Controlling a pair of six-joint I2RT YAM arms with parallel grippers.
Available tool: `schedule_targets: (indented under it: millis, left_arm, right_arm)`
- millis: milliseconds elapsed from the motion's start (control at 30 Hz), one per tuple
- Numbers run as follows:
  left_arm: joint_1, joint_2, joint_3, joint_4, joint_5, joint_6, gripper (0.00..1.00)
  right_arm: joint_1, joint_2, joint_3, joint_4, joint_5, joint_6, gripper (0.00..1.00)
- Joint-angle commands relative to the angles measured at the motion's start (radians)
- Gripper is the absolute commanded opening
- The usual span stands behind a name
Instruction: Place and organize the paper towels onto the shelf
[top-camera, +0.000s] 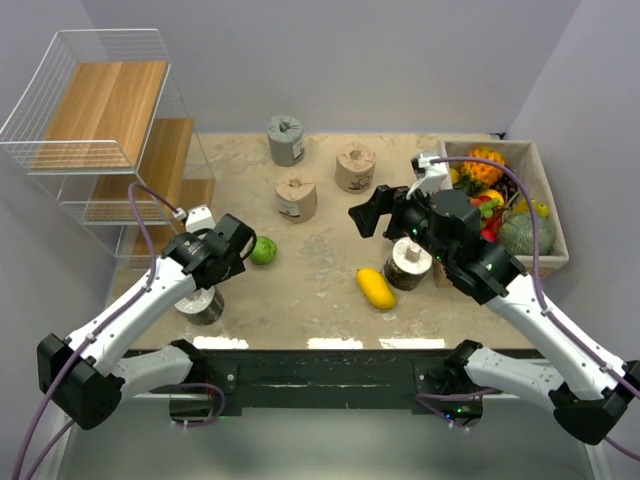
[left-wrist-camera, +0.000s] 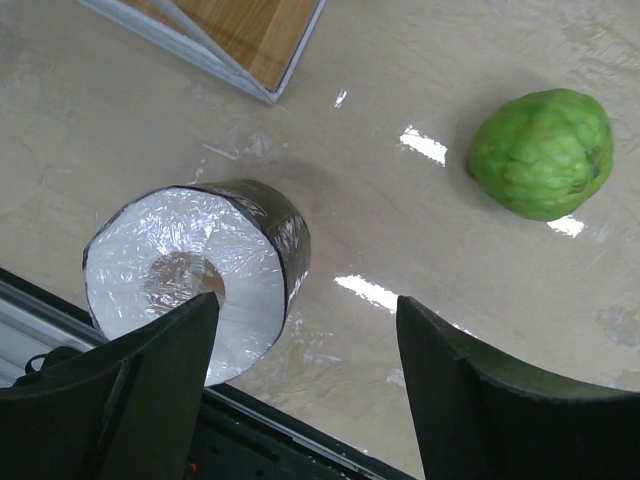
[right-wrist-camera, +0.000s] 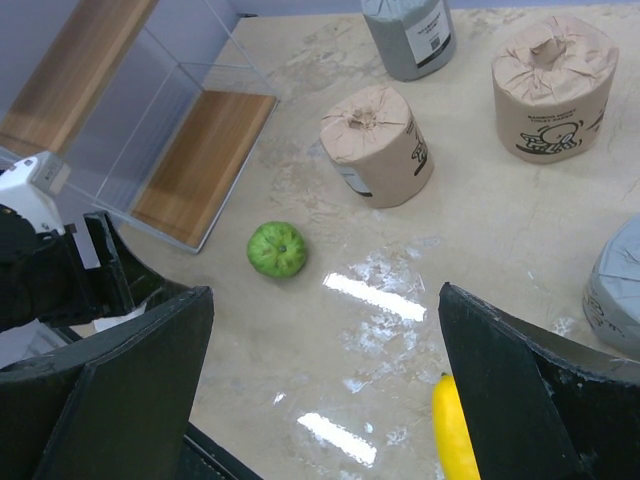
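**Black-wrapped paper towel roll (left-wrist-camera: 240, 250) on end on the bench (left-wrist-camera: 420, 70), below the left end effector (left-wrist-camera: 305, 305), not gripped.**

The left end effector's fingers are spread, with part of the roll showing between them. The roll stands below the tip of the finger on the left of the wrist view. A green fruit (left-wrist-camera: 543, 152) lies ahead of the other finger, well apart. The shelf (top-camera: 100, 130) begins just beyond the roll and its boards carry no rolls. The right end effector (right-wrist-camera: 325, 295) is spread wide and holds nothing. A second black roll (top-camera: 407, 263) stands under its arm, near a yellow fruit (top-camera: 376, 288). Ahead of it stand two tan rolls (right-wrist-camera: 378, 145) (right-wrist-camera: 553, 85) and, farther on, the grey roll (right-wrist-camera: 408, 35). A box of fruit (top-camera: 545, 195) sits to its right.
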Motion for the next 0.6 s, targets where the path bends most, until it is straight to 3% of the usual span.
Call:
schedule_targets:
  millis: [0,333,567]
  left_arm:
    - [0.012,0.02,-0.036,0.031,-0.017,-0.08,0.76]
    - [0.026,0.092,-0.08,-0.018,-0.043,-0.218,0.77]
    - [0.025,0.15,-0.013,-0.121,-0.132,-0.289,0.77]
  right_arm:
    - [0.0,-0.035,-0.009,0.055,-0.015,-0.025,0.99]
    - [0.0,-0.081,-0.04,0.066,-0.007,-0.082,0.99]
    - [0.0,-0.084,-0.041,0.059,0.002,-0.108,0.99]
